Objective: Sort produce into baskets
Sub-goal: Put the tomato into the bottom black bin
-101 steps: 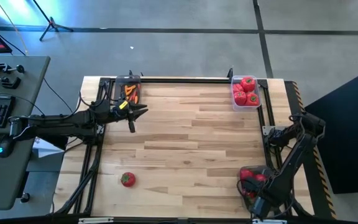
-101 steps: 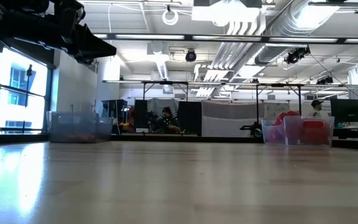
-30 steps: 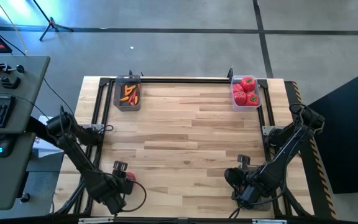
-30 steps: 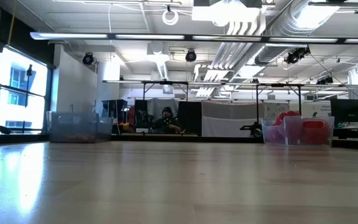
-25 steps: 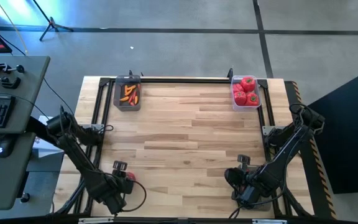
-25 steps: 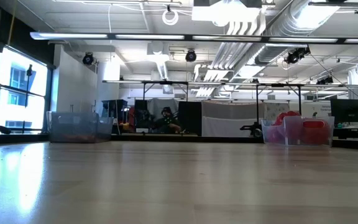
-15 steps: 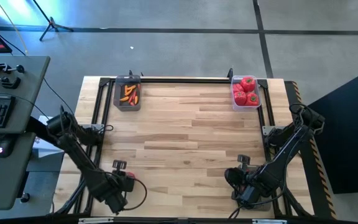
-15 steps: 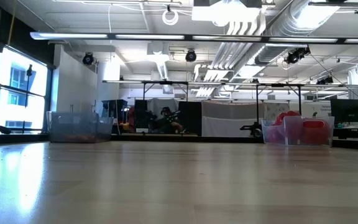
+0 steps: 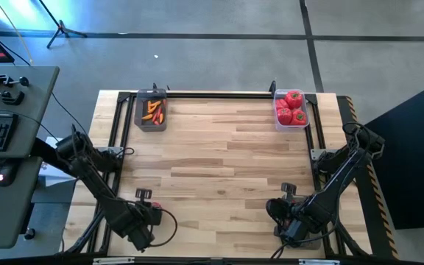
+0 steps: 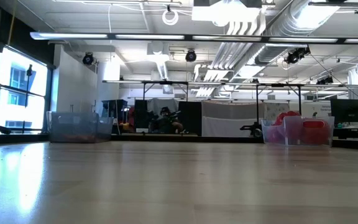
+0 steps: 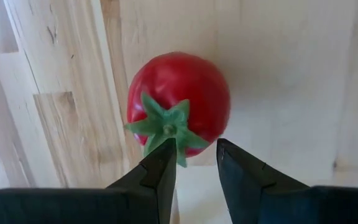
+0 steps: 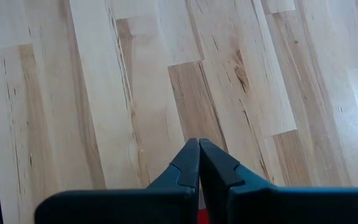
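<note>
My left gripper is low at the near-left corner of the light wooden plank table. The left wrist view shows its two dark fingers slightly parted, with a narrow gap between the tips. They hold nothing. The glossy red round tomato with a green star-shaped top lies on the wood just beyond the tips, its green leaves right at the gap. I cannot tell whether a tip touches it. From the high view the tomato is mostly hidden under my left gripper.

My right gripper sits low near the near-right corner, over bare planks. Its fingers are pressed together tip to tip, gripping nothing. A sliver of red shows under them in the right wrist view; I cannot tell what it is.

Small translucent grey plastic tub with rounded corners sits at the far-left edge and holds thin orange carrot-like pieces. A second clear plastic tub stands at the far-right edge, filled with red tomato-like pieces with green tops. Both tubs are well apart from the grippers. In the low view both tubs stand at the far edge of the table, no arm in view.
</note>
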`<state>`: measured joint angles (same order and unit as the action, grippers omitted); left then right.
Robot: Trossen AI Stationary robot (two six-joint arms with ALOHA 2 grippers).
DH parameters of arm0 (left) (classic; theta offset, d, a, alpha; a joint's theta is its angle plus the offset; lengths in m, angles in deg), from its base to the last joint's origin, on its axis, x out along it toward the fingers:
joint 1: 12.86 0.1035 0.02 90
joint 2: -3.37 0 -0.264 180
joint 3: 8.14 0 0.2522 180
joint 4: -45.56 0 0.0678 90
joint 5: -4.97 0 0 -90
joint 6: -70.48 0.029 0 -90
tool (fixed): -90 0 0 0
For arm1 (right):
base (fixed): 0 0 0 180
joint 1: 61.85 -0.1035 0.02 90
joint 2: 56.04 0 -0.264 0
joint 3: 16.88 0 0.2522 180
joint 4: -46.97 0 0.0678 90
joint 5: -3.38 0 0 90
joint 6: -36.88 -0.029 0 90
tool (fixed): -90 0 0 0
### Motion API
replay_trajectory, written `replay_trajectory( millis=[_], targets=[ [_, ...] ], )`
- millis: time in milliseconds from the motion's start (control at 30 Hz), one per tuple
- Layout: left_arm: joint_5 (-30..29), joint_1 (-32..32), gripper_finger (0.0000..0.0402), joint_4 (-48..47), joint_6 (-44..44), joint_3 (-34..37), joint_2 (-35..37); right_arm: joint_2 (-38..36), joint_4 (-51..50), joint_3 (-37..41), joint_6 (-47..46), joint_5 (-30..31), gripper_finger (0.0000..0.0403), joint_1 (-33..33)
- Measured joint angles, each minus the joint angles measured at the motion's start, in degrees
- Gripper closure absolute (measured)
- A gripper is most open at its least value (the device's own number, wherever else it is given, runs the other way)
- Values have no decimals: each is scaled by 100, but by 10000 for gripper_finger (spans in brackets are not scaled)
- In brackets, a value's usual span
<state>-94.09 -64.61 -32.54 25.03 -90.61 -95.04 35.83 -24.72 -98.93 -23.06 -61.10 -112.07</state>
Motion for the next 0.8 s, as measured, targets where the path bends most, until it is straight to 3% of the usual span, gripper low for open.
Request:
replay_trajectory(
  millis=[200, 500, 800],
  targets=[
    [-229, -2, 303, 11, 7, -234, 0, -1, 0, 0, 2, 2, 403, 0],
    [-266, -2, 339, -146, -236, -238, 0, 0, 0, 0, 2, 7, 403, 0],
    [-197, -4, 276, -166, -213, -238, -20, -2, 0, 0, 2, 88, 403, 0]
  ],
)
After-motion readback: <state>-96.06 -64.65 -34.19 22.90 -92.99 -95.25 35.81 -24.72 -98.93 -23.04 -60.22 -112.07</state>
